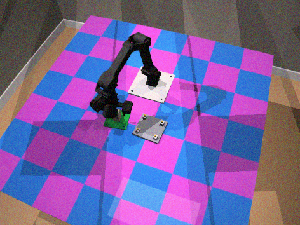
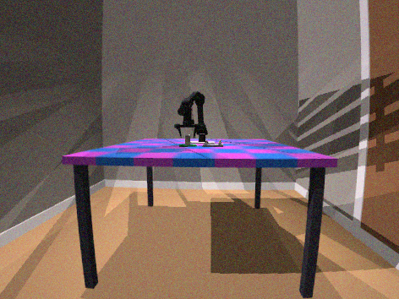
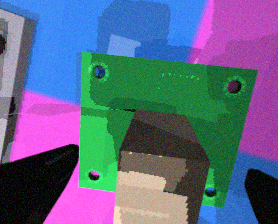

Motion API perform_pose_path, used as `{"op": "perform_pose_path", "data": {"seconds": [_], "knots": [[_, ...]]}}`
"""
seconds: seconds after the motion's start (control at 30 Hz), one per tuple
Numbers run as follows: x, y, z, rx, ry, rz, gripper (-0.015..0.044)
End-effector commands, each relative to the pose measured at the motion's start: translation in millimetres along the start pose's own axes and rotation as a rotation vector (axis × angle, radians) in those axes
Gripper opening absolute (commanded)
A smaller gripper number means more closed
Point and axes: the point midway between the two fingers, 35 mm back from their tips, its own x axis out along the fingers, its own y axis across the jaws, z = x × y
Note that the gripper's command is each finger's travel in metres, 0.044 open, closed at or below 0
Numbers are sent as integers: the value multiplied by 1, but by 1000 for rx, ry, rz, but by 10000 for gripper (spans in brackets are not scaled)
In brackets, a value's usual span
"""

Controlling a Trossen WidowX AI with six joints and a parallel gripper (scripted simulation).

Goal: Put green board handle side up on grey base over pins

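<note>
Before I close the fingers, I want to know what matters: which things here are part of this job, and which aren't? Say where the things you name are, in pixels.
Part of the job:
- green board (image 1: 124,123) (image 3: 100,142) with its handle (image 2: 188,139) (image 3: 155,165)
- grey base (image 1: 149,130) with posts and pins
- open gripper (image 2: 186,136) (image 3: 160,164)

Not part of it:
- no loose objects visible; only the arm's white mounting plate (image 1: 136,88)

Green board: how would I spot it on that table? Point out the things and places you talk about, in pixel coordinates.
On the pink-and-blue checkered table, find the black arm (image 1: 119,61) (image 2: 199,106). Under its open gripper lies the green board (image 1: 109,124) (image 3: 100,125), beside the grey base; only the board carries a square handle.

checkered pink-blue table (image 1: 159,155) (image 2: 199,161) | dark legs (image 2: 85,233) | grey walls (image 1: 210,10) (image 2: 199,43) | tan floor (image 1: 279,137) (image 2: 169,233) | streaky shadows
</note>
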Motion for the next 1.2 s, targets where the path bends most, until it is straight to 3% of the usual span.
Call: {"op": "perform_pose_path", "data": {"seconds": [0.0,0.47,0.8,1.03,1.17], "knots": [[8,0,-1,-5,9,0,440],[28,1,-3,-5,9,0,440],[28,1,-3,-5,9,0,177],[28,1,-3,-5,9,0,131],[25,1,-2,-5,9,0,26]]}}
